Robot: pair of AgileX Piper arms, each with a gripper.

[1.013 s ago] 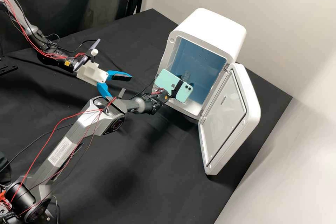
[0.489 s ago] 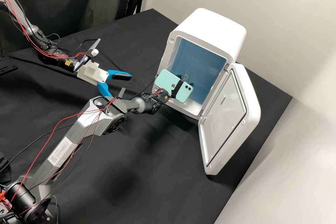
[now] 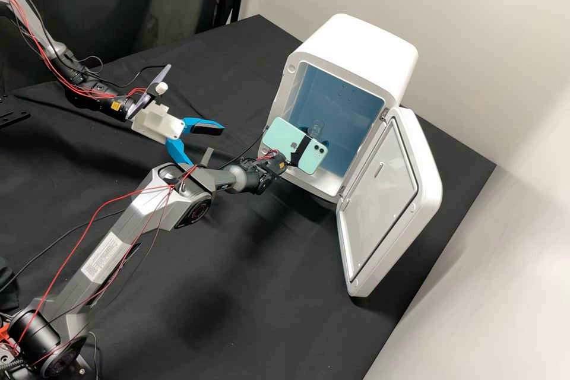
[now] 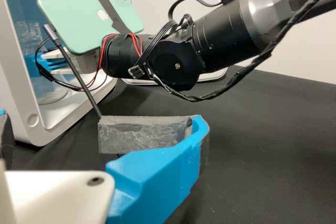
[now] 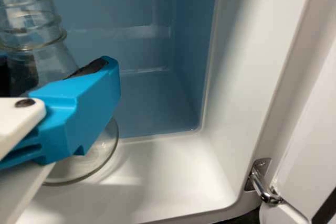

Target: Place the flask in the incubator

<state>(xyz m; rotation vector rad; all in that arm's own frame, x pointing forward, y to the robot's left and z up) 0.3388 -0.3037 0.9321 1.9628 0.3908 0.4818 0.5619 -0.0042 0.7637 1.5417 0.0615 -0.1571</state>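
- Bright, even light falls from above; the incubator (image 3: 356, 53) throws a soft grey shadow onto the pale surface (image 3: 487, 237) beside the bench (image 3: 285, 285).
- The black bench takes little light; shadows on it are faint.
- The flask (image 5: 31, 24) glints, and the white floor under it shines.

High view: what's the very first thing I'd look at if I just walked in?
Probably the white incubator at the bench's far right, its door swung wide open on a bright blue inside. Next, the mint-green phone strapped on the arm stretched into it, where the right gripper holds a clear flask on its floor. The left gripper hangs open nearby, above the black bench.
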